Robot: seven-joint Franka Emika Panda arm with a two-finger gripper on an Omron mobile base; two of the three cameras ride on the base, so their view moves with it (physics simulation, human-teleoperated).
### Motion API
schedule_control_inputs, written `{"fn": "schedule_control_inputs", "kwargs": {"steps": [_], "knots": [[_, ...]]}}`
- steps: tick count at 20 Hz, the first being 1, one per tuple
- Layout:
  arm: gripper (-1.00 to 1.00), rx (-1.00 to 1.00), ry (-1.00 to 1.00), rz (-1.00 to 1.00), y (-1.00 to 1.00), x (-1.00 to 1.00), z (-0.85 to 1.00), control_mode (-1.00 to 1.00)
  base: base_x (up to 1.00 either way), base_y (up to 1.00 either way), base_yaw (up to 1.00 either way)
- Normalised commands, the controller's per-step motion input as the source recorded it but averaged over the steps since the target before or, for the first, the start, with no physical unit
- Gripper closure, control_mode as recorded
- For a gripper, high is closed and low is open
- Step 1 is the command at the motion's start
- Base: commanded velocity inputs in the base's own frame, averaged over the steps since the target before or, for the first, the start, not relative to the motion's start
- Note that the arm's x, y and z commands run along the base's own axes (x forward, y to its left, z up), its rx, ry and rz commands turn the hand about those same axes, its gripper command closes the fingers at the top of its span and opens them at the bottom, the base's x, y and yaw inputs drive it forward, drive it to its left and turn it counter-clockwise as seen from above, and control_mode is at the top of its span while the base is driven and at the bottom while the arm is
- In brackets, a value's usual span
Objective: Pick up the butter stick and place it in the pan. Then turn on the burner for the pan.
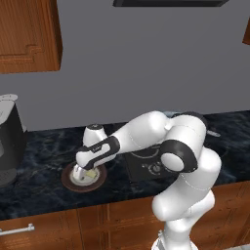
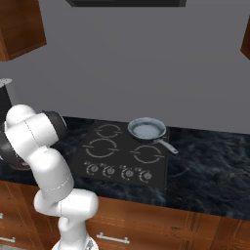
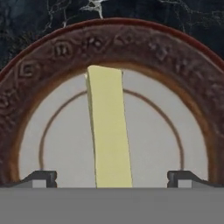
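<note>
I have the tool (image 3: 112,177) spread wide, both dark fingertips (image 3: 41,177) far apart at the bottom of the hand view, gripping nothing. The butter stick (image 3: 109,131) lies between them, clear of either tip, its long axis running from the tool straight away toward the far rim, leaning only a touch off that line. It lies flat on the white centre of the brown plate (image 3: 52,52), roughly across the middle. In the left base view the tool (image 1: 84,172) hangs low over that plate (image 1: 68,181), with a bit of the stick (image 1: 91,173) peeking out beside it. The plate sits on the dark marbled surface (image 1: 39,190), left of the cooktop (image 2: 122,154). The pan (image 2: 146,129) stands well apart on the cooktop's far right burner, handle pointing right and toward me.
</note>
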Motion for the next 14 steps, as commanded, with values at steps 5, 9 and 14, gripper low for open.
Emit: {"fn": "schedule_control_inputs", "kwargs": {"steps": [5, 9, 14], "knots": [[1.00, 0.00, 0.02, 0.03, 0.03, 0.00, -0.07, -1.00, 0.00, 0.00, 0.00], [1.00, 0.00, 0.00, 0.00, 0.00, 0.00, 0.00, -1.00, 0.00, 0.00, 0.00], [1.00, 0.00, 0.00, 0.00, 0.00, 0.00, 0.00, -1.00, 0.00, 0.00, 0.00]]}}
